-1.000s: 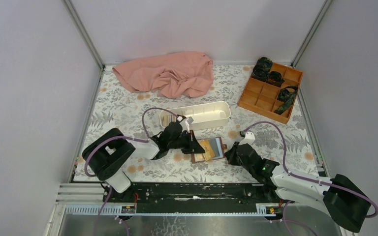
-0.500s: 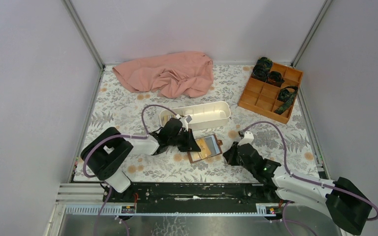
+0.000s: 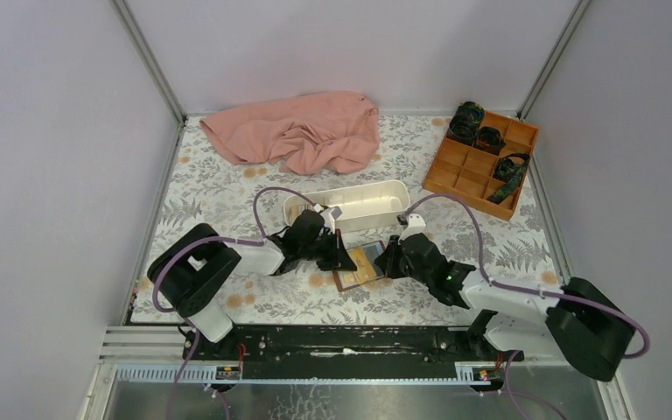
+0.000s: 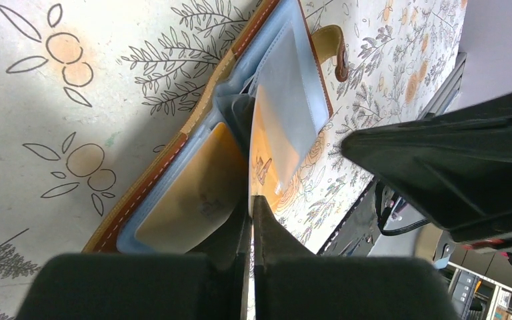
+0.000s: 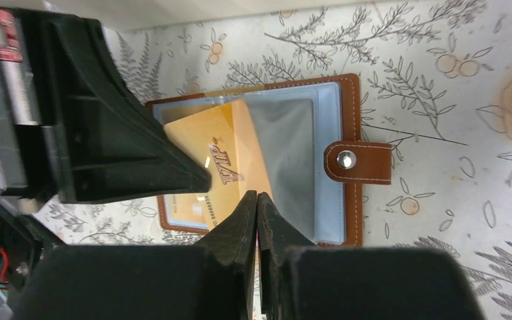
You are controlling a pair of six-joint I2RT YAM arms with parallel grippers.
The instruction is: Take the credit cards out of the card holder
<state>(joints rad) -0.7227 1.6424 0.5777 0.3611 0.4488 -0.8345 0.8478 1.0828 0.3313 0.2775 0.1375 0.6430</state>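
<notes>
Holder (image 5: 350, 120) lies open and flat on the table (image 3: 227, 192), just in front of the tray (image 3: 376, 213) and between your two grippers, its tab (image 5: 358, 162) sticking out to one side. One orange card (image 5: 223, 143) sits askew, partly out of its pocket and overlapping the clear sleeve (image 5: 290, 133). A second card (image 4: 187, 193), also orange, sits fully in the other pocket. If there are more in the holder, you can't see them from here.

By my reading you are past the first extraction, since several cards already lie in the tray, clear of the holder. Next you need a sure pinch on the loose card's free edge. Then pull flat along the line of the pocket, with the holder pinned so it neither rides along nor folds shut. The card looks thin and slick, so expect it to slip from a shallow bite.

Your left gripper (image 4: 252, 200) has its jaws pressed together, tip at the card near the holder's fold. You can't tell whether it pinches the card or only bears on it. Your right gripper (image 5: 258, 195) has its jaws all but together, with only a slit showing, and its tips are at the card's near edge. Whether the card sits in that slit is unclear.

Both arms reach forward and low, wrists dropped close to the table. Their fingers point at each other across the holder, so mind the tips.
</notes>
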